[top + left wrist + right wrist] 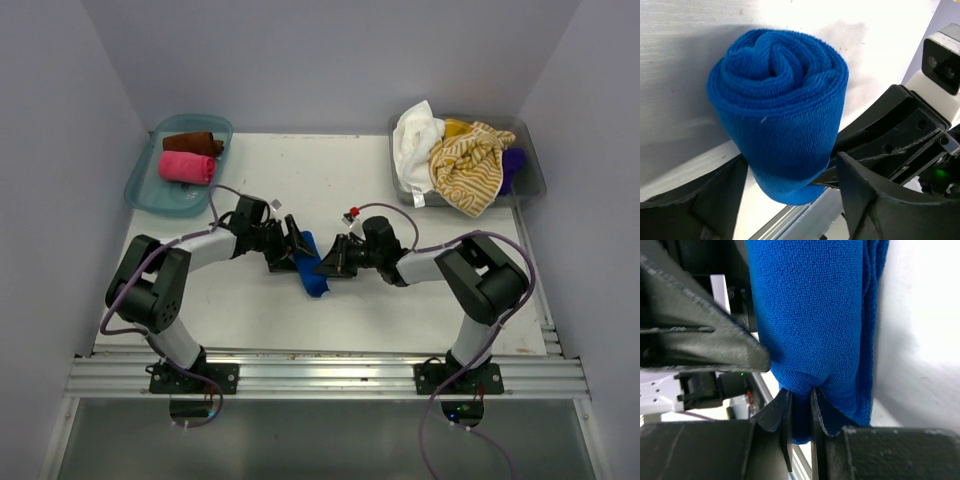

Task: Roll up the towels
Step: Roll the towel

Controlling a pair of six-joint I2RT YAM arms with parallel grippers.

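Note:
A royal blue towel (313,270), rolled into a thick cylinder, sits mid-table between both grippers. In the left wrist view the roll (780,110) shows its spiral end. My left gripper (298,250) straddles the roll with its jaws wide; the roll fills the space between its fingertips (790,162). My right gripper (333,262) is shut on a fold of the blue towel (810,315) at the roll's lower edge, pinched between its fingertips (801,395). The right gripper's black fingers (900,130) also show in the left wrist view, against the roll.
A teal tray (150,190) at the back left holds a rolled brown towel (195,143) and a rolled pink towel (187,167). A clear bin (530,175) at the back right holds loose white (415,135), yellow-striped (468,165) and purple (513,162) towels. An aluminium rail (320,375) runs along the front.

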